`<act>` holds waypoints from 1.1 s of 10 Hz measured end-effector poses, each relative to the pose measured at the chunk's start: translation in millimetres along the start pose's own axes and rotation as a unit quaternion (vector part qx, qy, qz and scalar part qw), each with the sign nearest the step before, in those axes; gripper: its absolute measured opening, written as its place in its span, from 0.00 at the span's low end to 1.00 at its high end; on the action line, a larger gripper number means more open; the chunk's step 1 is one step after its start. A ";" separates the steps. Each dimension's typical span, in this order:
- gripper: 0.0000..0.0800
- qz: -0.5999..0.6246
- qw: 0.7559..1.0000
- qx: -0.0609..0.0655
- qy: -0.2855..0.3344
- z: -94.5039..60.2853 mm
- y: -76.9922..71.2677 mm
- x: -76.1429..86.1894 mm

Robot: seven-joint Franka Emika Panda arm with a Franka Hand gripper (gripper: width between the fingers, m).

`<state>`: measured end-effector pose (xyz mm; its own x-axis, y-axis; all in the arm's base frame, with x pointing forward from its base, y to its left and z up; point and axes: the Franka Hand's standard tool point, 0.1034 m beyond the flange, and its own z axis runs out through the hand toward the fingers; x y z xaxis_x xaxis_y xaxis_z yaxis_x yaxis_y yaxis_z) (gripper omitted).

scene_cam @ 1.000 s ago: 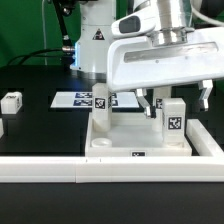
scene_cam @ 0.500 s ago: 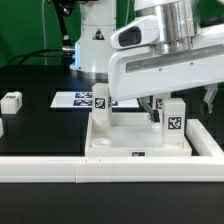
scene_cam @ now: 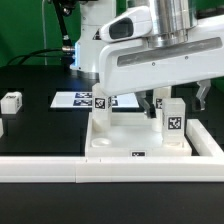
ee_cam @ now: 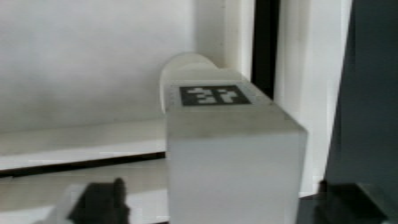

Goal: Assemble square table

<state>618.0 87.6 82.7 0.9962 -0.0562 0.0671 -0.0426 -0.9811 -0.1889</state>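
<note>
The white square table top lies tray-like against the front rail. Three white tagged legs stand upright in it: one at the back left corner and two on the right. My gripper is open and straddles one of the right legs, with a dark finger on each side and a gap to the leg. In the wrist view the same leg stands between my gripper's fingers, its tag facing the camera.
A loose white leg block lies on the black table at the exterior view's left, and another shows at the left edge. The marker board lies behind the top. The long white border rail runs along the front.
The hand has turned above one of the right legs. The fingers stay on either side of the leg. The legs and top have not moved.
</note>
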 end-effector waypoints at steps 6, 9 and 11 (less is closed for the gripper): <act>0.36 0.173 0.985 0.003 0.018 1.7 -2.8 10.2; 0.36 0.361 0.933 0.005 0.011 4.5 -15.5 11.7; 0.36 0.489 0.872 0.010 0.011 6.1 -12.8 10.7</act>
<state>629.6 100.7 79.9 0.4832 -0.8676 -0.1172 -0.8693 -0.4594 -0.1825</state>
